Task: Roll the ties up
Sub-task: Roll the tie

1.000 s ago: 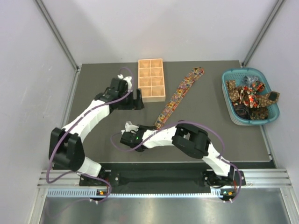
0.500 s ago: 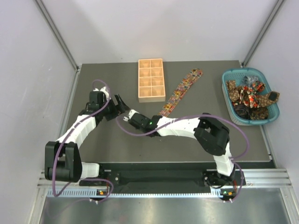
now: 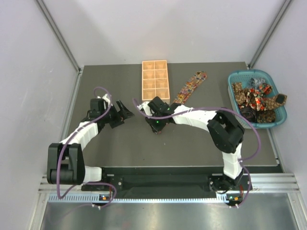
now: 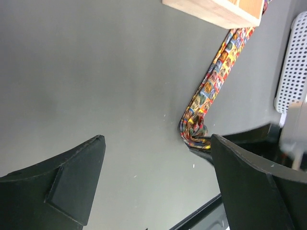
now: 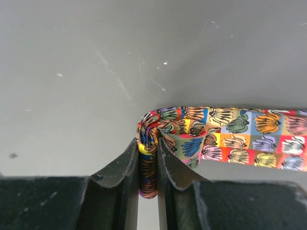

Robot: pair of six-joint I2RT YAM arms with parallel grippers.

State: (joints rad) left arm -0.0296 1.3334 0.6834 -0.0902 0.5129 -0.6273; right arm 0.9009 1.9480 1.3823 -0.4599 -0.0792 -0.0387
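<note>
Now the right jaws pinch the tie (image 5: 230,129) by its folded end.
The rest lies flat on the worktop (image 3: 192,143) beside the wooden tray (image 3: 156,101); the left jaws are wide open, holding nothing.

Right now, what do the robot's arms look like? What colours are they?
The left arm and the right arm are white with chunky black joints. A thin purple cable loops along each one. The left end effector and the right end effector each have two flat black fingers.
</note>
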